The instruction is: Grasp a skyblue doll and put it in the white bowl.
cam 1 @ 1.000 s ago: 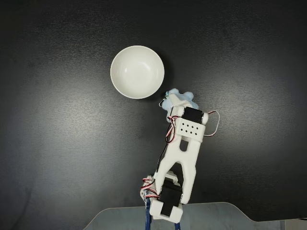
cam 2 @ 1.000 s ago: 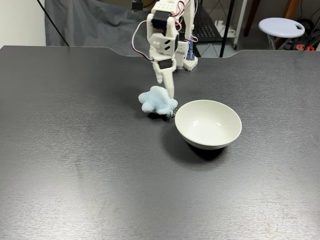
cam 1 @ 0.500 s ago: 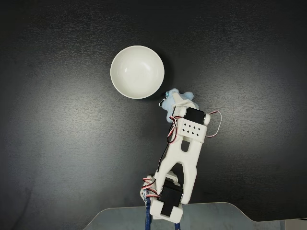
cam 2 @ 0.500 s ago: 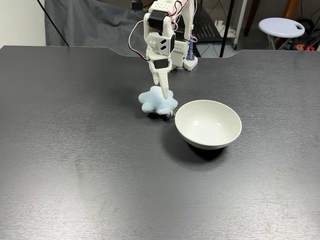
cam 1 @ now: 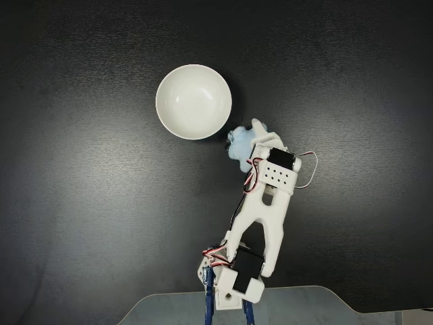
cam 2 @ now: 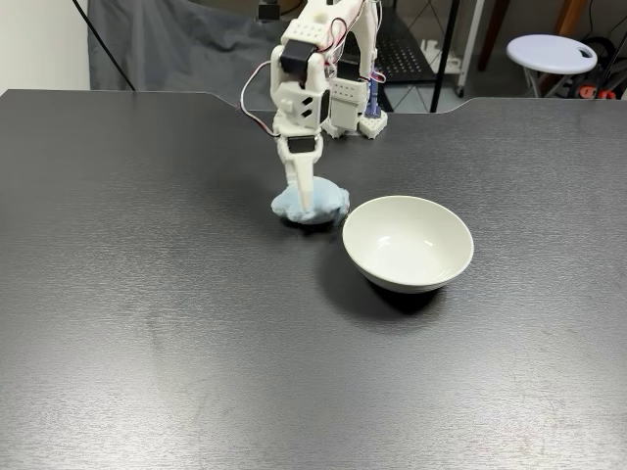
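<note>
The skyblue doll (cam 1: 238, 143) lies on the black table just right of and below the white bowl (cam 1: 193, 101) in a fixed view from above. Seen from the front in a fixed view, the doll (cam 2: 328, 201) is a squashed light-blue lump just left of the bowl (cam 2: 408, 243). My gripper (cam 2: 306, 208) points straight down onto the doll. One white finger (cam 2: 300, 181) stands against the doll's near side, and the other is hidden behind it. From above, the gripper (cam 1: 249, 143) and wrist cover the doll's right half. The gap between the jaws is hidden.
The white arm reaches from its base (cam 1: 230, 284) at the table's edge. A grey cloth (cam 2: 176, 49) and a white stool (cam 2: 551, 51) stand beyond the table. Bare black tabletop (cam 2: 196, 343) lies around the bowl and doll.
The gripper has come down lower onto the doll and swung sideways. The doll has been pressed from a spread, star-like shape into a rounder lump and nudged slightly toward the bowl.
</note>
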`<action>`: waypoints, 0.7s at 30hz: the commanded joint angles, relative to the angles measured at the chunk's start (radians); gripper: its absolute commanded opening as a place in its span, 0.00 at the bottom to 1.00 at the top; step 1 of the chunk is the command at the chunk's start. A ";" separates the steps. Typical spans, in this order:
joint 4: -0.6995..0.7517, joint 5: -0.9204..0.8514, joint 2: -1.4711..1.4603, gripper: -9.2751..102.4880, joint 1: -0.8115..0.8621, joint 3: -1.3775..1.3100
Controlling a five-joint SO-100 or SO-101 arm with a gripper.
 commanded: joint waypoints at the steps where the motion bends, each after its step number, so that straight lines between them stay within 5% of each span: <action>1: -0.018 -0.005 0.008 0.57 0.051 -0.002; 8: -0.018 -0.017 0.009 0.55 0.043 0.064; 16: -0.032 -0.137 0.021 0.32 0.005 0.061; 21: -0.028 -0.133 0.038 0.27 -0.064 0.058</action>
